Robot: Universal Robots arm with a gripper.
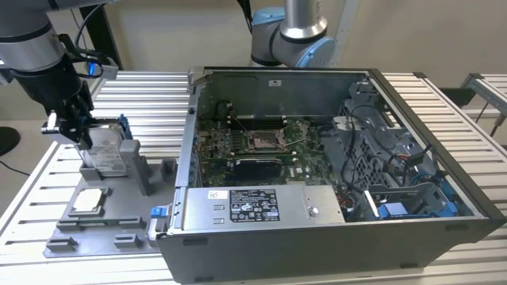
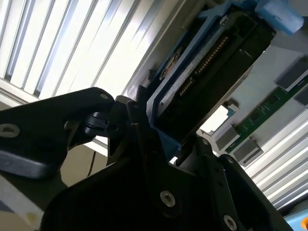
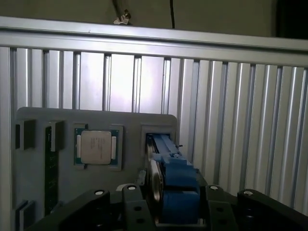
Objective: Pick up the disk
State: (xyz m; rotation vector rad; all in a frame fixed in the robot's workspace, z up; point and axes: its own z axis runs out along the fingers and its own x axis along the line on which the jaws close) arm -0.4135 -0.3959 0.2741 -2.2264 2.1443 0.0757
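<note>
Currently | pincer point(image 1: 79, 135) is clamping the disk point(image 3: 176, 169) by its blue frame edges | disk is likely handling as rigid, dense, shock-sensitive.

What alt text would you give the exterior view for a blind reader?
A robot arm's gripper hangs at the top of the disk, which stands on edge in a grey tray at the exterior view's left. A chip lies on the tray; an open computer case sits beside it.
</note>
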